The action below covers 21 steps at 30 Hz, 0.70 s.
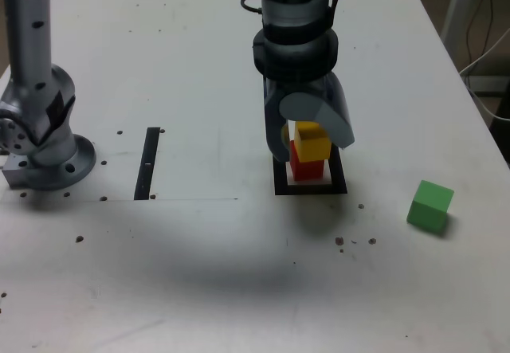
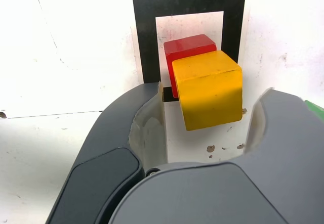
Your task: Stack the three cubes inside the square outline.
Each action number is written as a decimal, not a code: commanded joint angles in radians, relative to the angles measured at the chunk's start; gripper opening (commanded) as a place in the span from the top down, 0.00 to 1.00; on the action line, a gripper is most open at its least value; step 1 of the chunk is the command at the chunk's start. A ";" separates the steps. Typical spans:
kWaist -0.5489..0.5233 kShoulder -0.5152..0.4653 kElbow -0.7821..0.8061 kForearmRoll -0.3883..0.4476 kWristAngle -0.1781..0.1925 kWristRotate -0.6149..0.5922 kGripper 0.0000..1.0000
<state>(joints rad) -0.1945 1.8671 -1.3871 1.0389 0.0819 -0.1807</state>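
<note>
- We see the gripper point(image 2: 216, 87) standing wide, a gap between each jaw and the yellow cube.
- Between the jaws, we see the yellow cube point(image 2: 210, 100) on top of the red one, off-centre.
- Below it, we find the red cube point(image 2: 186, 44) inside the outline point(image 2: 190, 1).
- Well apart from the jaws, toward the exterior view's right, we have the green cube point(image 1: 430, 207) on the table point(image 1: 199, 289).
</note>
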 commanded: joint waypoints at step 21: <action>-0.039 0.061 -0.291 0.208 0.081 0.106 0.01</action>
<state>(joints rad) -0.2260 1.9018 -1.6462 1.2348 0.1634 -0.0902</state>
